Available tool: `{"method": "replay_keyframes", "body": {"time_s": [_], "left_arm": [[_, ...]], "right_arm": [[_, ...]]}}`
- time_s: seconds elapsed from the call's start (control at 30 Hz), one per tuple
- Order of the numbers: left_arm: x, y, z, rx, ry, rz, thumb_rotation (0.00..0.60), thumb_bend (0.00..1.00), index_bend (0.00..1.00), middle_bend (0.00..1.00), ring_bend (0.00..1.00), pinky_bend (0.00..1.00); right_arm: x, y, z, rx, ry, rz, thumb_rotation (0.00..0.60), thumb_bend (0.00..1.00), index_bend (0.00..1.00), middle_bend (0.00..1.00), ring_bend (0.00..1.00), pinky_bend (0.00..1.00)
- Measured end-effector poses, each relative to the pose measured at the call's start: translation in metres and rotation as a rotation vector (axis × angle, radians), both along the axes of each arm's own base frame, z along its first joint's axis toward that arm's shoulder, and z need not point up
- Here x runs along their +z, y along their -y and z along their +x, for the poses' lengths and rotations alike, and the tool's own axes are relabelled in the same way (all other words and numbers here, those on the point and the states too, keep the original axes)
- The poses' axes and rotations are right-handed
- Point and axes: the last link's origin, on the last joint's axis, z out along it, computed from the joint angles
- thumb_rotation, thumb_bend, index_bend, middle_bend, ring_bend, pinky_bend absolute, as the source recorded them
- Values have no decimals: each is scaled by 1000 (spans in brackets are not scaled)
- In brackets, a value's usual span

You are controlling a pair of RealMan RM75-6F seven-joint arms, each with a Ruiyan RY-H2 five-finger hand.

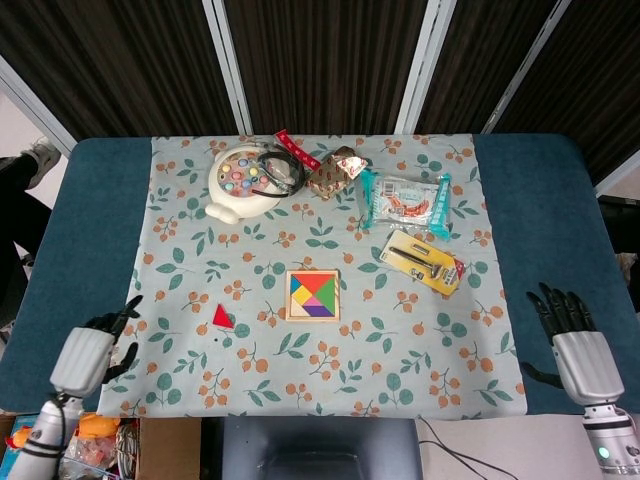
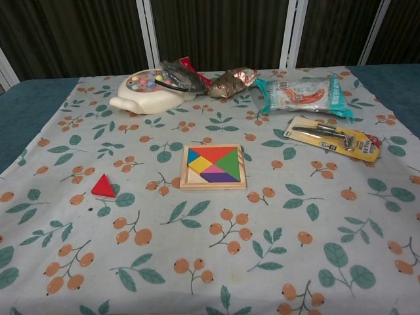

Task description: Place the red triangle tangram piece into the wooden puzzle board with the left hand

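The red triangle (image 1: 222,316) (image 2: 103,186) lies flat on the floral cloth, left of the wooden puzzle board (image 1: 313,295) (image 2: 213,167), which holds several coloured pieces. My left hand (image 1: 92,351) hovers at the table's front left edge, well left of the triangle, fingers apart and holding nothing. My right hand (image 1: 574,341) sits at the front right edge, fingers spread and empty. Neither hand shows in the chest view.
At the back stand a white toy (image 1: 245,178) with cables, a foil packet (image 1: 333,170), a snack bag (image 1: 405,203) and a carded tool pack (image 1: 423,259). The floral cloth (image 1: 320,370) covers a blue table (image 1: 80,230).
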Motion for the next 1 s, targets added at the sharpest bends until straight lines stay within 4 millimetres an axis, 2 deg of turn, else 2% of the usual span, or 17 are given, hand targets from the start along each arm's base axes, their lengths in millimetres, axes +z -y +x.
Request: {"method": "replay_keyframes", "body": {"time_s": [0.17,0.37,0.47,0.6,0.7,1.0], "left_arm": [[-45,-28,22,-15,-26,-80,600,447,301,1000,1000,1000],[-81,-50,45,7,-58,-166,600,451,293,1000,1000,1000],[-92,-55,60,-5,-51,-176,600,454,303,1000,1000,1000],[-101,-60,69,-11,-63,-183,600,441,297,1000,1000,1000],[-108,-61,70,-4,-87,-201,600,428,275,1000,1000,1000],[-118,-65,61,-21,-197,-194,600,408,292,1000,1000,1000]], "right_arm": [[-1,2,0,-4,4,14,600,150,0,0,0,0],[-1,4,0,-9,9,28,600,151,0,0,0,0],[1,4,-1,-8,15,26,600,150,0,0,0,0],[2,2,-1,-6,21,30,600,150,0,0,0,0],[2,1,-1,-2,24,35,600,150,0,0,0,0],[2,-1,0,8,30,57,600,150,0,0,0,0]]}}
